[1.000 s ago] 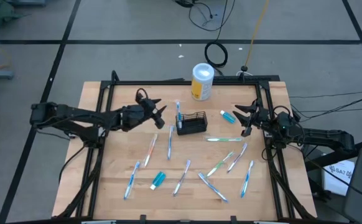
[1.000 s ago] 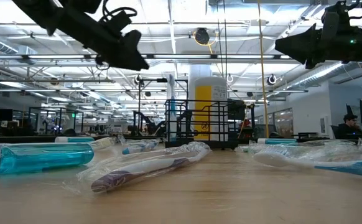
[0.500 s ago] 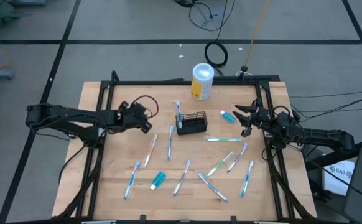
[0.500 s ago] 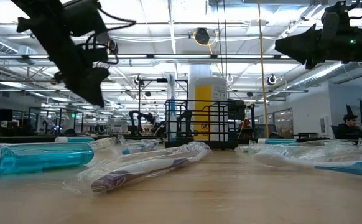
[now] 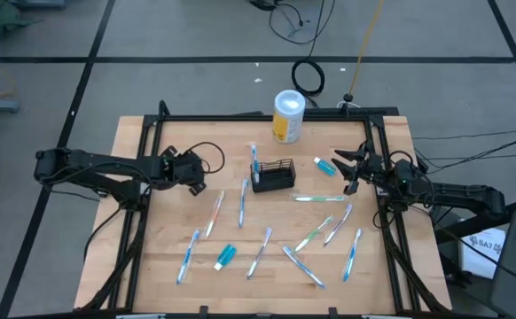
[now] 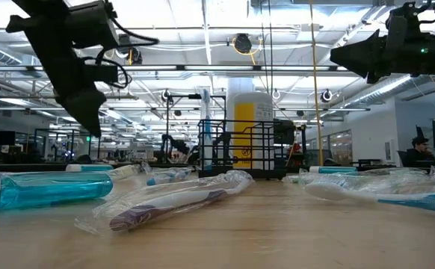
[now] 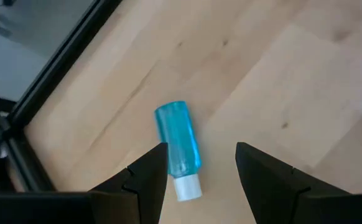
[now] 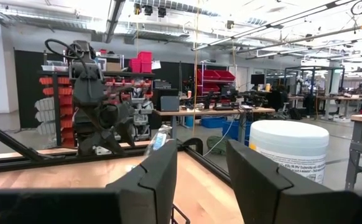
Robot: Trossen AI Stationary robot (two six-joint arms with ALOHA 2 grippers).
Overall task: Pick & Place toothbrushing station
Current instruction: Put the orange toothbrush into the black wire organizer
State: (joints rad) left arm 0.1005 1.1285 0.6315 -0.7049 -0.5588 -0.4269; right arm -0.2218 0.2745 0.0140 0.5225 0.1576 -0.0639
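High view: toothbrushing station point(image 5: 274, 175) just above worktop point(image 5: 169, 252) centre, one toothbrush point(image 5: 255, 159) leaning out at its 9 o'clock end, others strewn loose from 5 to 8 o'clock, likely awaiting sorting. Left gripper point(image 5: 196, 180) at 9 o'clock of basket, well apart; right gripper point(image 5: 351, 168) at 3 o'clock.

Low view: mesh basket upright mid-worktop, white-and-yellow canister point(image 6: 250, 131) behind it, both arms raised clear.

Left wrist view: fingers wide apart, empty, framing a blue bottle point(image 7: 180, 147) lying flat, plausibly lined up for a grasp.

Right wrist view: fingers parted, empty, aimed level across worktop, seemingly waiting.
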